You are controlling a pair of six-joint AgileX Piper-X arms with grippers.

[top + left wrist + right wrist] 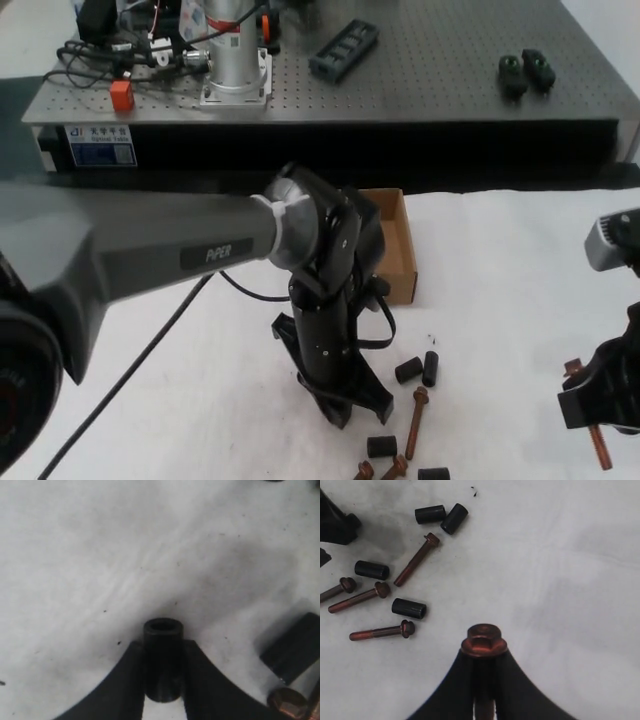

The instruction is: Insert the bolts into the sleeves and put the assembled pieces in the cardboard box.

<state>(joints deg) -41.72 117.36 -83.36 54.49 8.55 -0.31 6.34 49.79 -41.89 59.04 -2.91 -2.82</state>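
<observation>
One high camera, two wrist cameras.
The high view looks forward and down from behind the arms; the wrist views look down closely past the left gripper [163,649] and right gripper [484,655]. Loose bolts [415,425] and sleeves [408,371], lower centre in the high view, recur in the right wrist view.

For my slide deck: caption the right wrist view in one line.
Right gripper shut on a copper bolt below its head; loose bolts and black sleeves lie on white cloth.
</observation>
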